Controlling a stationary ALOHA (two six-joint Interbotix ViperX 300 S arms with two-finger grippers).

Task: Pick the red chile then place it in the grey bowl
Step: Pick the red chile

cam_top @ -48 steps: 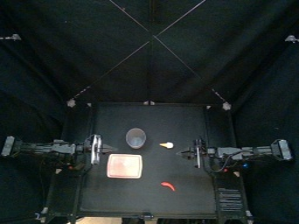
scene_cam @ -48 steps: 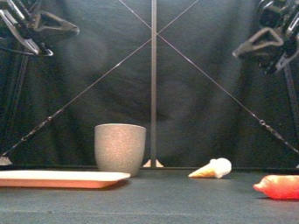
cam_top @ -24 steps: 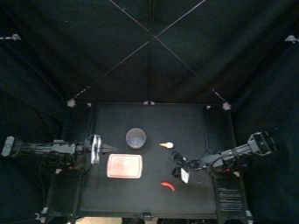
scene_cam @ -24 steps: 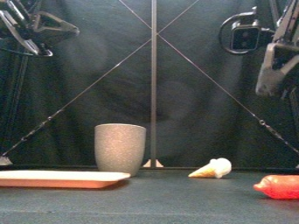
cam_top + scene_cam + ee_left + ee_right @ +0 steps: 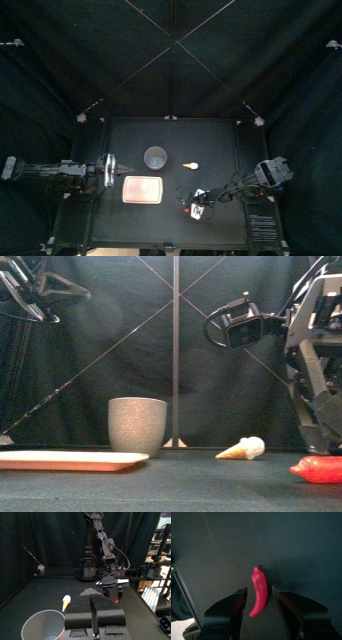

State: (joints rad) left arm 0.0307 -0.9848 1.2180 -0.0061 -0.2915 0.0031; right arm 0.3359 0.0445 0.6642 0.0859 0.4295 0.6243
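Straddling red chile [image 5: 258,592], jaws spread.

A flat pink tray [image 5: 142,190] lies on the black table [image 5: 214,135], left of its middle. A small cone-shaped toy food [image 5: 190,165], pale yellow with a white end, lies on its side farther back and to the right, well apart from the tray.

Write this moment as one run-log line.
phase: pre-grasp | right tool: open, astride red chile | left tool: shut, resting left | grey cup: upright, apart
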